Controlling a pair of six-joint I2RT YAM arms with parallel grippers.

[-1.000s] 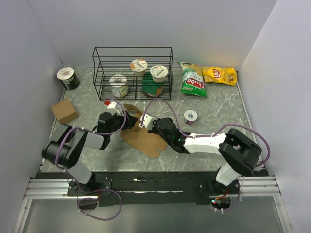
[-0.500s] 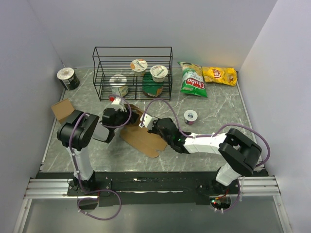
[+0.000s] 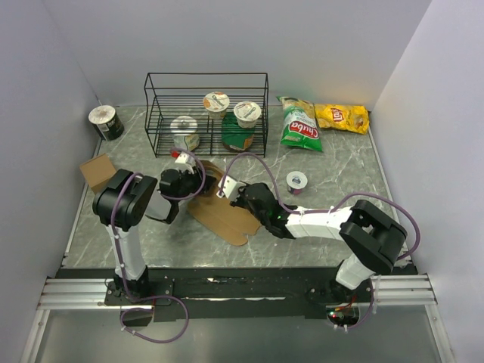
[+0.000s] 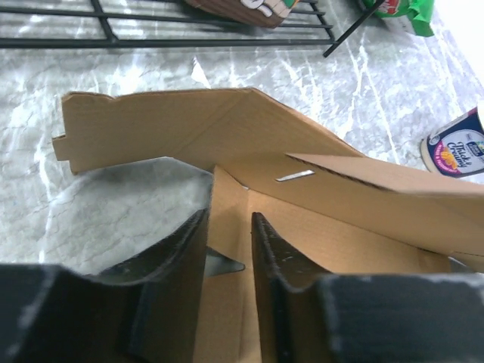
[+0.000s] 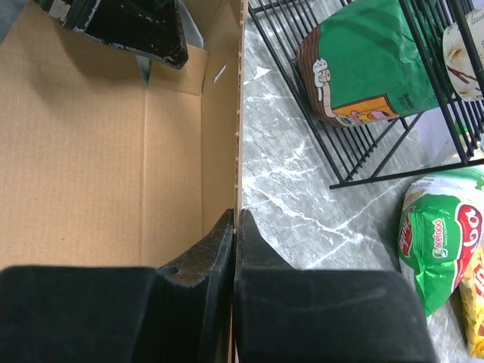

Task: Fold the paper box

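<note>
Black wire rack (image 3: 206, 74) beyond both grippers holds three white lidded cups (image 3: 216, 102), green printed pouch (image 5: 352, 76). Brown die-cut cardboard paper box (image 5: 91, 151) lies between grippers, one panel raised. Right wrist view: right gripper (image 5: 237, 215) pressed together, pinching raised panel's edge. Left wrist view: left gripper (image 4: 227, 219) narrowly spread astride inner crease, gap visible. Top view hides both jaw states.

My top camera sits high behind the near edge of the grey marbled table (image 3: 340, 170), looking down on everything. Wrist cameras: very close, the left facing the far edge, the right facing the left side. All three share the brown cardboard paper box (image 3: 223, 215) and black wire rack (image 3: 206, 74).
</note>
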